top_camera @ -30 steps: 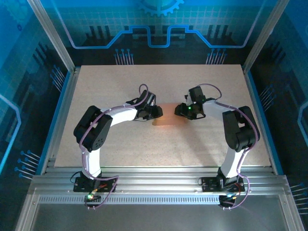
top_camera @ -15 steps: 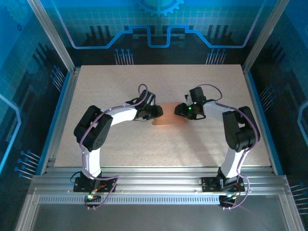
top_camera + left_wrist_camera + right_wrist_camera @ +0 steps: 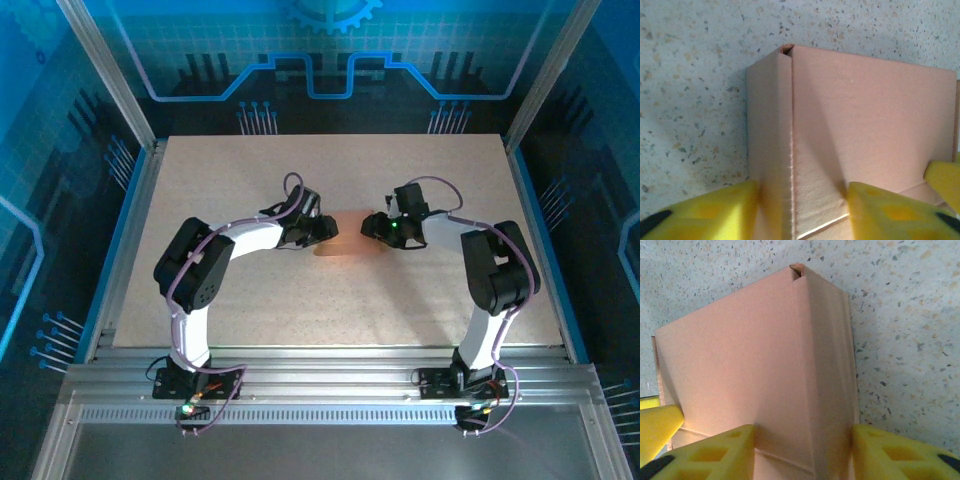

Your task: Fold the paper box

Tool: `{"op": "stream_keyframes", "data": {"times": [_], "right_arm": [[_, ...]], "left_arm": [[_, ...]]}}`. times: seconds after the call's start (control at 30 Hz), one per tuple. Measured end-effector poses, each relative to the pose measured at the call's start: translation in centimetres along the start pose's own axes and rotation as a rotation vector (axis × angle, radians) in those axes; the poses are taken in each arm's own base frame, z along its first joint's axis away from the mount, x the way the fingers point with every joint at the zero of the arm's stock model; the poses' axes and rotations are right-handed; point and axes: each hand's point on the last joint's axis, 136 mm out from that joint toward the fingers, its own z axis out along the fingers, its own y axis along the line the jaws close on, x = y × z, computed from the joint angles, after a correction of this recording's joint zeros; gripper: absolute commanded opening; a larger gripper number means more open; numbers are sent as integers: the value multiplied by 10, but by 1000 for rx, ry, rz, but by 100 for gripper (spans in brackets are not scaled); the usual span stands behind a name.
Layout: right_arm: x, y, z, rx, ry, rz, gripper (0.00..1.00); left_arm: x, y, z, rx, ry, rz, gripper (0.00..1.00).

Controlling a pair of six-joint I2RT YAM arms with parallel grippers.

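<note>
1. Centrally in the top view, the salmon paper box (image 3: 350, 248) rests on the speckled counter (image 3: 300, 300), between both arms.
2. The left hand (image 3: 802, 212) straddles one folded corner of it, jaws half apart; I cannot tell whether it is gripping.
3. The right hand (image 3: 802, 452) straddles the opposite corner likewise, and its grip is equally unclear.

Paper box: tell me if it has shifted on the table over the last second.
Yes. The paper box has shifted slightly on the table, toward its far edge.
</note>
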Motion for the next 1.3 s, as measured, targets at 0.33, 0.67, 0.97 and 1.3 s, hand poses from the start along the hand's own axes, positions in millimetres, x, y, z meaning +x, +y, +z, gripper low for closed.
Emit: {"op": "stream_keyframes", "data": {"times": [0.33,0.67,0.97,1.3], "right_arm": [[22,-10,-14,10,48,29,69],[12,-23,-28,-18,47,82,71],[13,-26,-37,-124,65,152,71],[66,-34,-51,-207,123,218,75]], "left_arm": [[12,6,-7,-32,42,44,80],[-3,-6,-17,35,64,59,87],[-21,-17,-15,82,67,62,69],[-18,-7,-15,97,106,48,67]]}}
